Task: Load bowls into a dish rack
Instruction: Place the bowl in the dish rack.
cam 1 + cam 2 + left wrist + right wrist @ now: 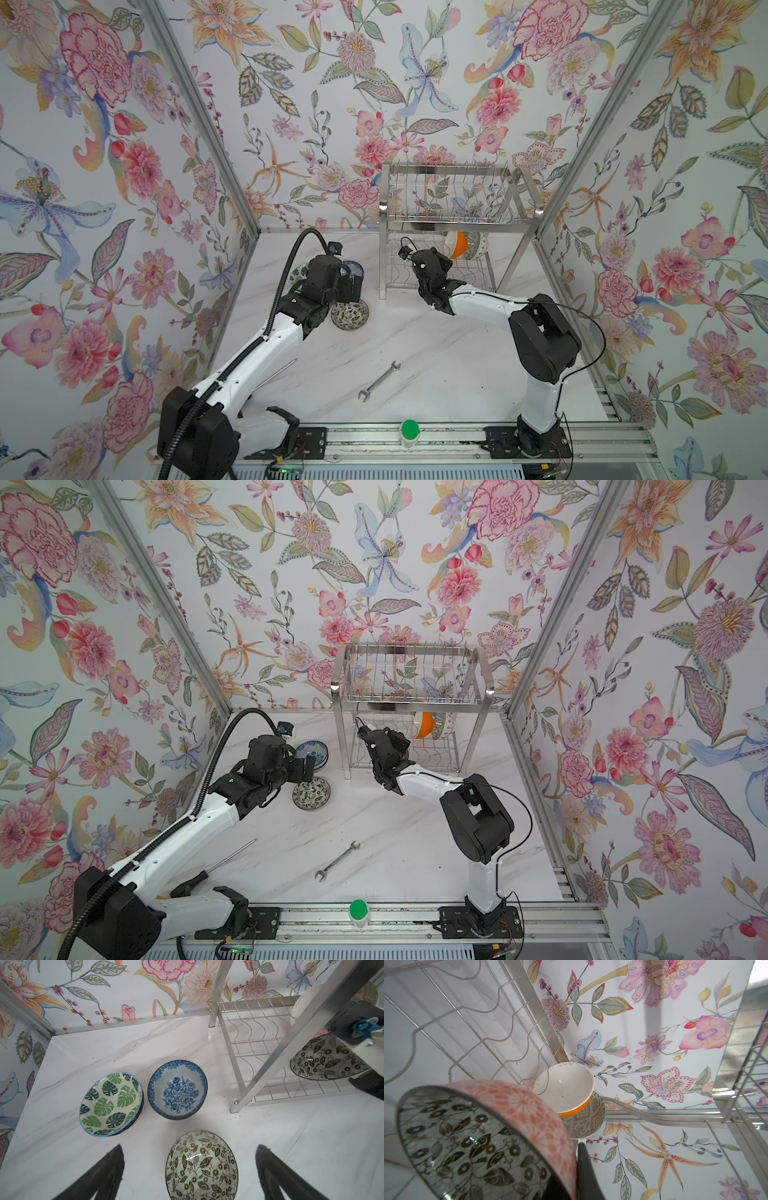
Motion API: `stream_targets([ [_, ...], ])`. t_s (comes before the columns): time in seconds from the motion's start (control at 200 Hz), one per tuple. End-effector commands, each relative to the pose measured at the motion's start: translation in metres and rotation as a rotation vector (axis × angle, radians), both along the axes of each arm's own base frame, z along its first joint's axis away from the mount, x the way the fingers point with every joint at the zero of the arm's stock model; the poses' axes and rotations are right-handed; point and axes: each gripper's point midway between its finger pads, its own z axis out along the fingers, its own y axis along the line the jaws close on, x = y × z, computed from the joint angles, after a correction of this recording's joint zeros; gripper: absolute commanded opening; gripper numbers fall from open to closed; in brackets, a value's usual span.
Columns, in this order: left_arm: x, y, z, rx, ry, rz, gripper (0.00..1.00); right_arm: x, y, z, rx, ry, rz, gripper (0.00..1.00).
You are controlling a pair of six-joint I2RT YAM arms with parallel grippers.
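Racked in the lower tier of the steel wire dish rack (457, 225): orange-walled bowl (564, 1086), grey-patterned bowl (589, 1124). Right fingers (585, 1172) clamp a pink-walled bowl (521, 1109) nearby. Left fingers (99, 1176), spread wide, overhang green-leaf bowl (110, 1103), blue-floral bowl (177, 1088), black-leaf bowl (201, 1167) on the counter (291, 1136).

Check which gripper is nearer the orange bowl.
Right: right gripper, holding a pink bowl, is by the orange bowl; left gripper hangs over a black-and-white bowl on the table.

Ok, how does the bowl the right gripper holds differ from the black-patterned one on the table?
The held bowl is tipped on edge, clamped by the right gripper, by the dish rack's lower tier; the table bowl sits upright, free, below the open left gripper. Both share a black leaf-and-flower interior.
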Motion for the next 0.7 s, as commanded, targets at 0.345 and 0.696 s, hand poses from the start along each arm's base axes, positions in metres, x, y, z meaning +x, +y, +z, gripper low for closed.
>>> stream_targets([
  [0.345,-0.002,0.009,-0.004,0.021,0.009,0.007,0.99,0.056,-0.021,0.031,-0.044,-0.124,-0.097,0.00],
  [0.696,-0.002,0.010,-0.006,0.020,0.012,0.008,0.99,0.088,-0.015,0.029,-0.036,-0.154,-0.156,0.00],
])
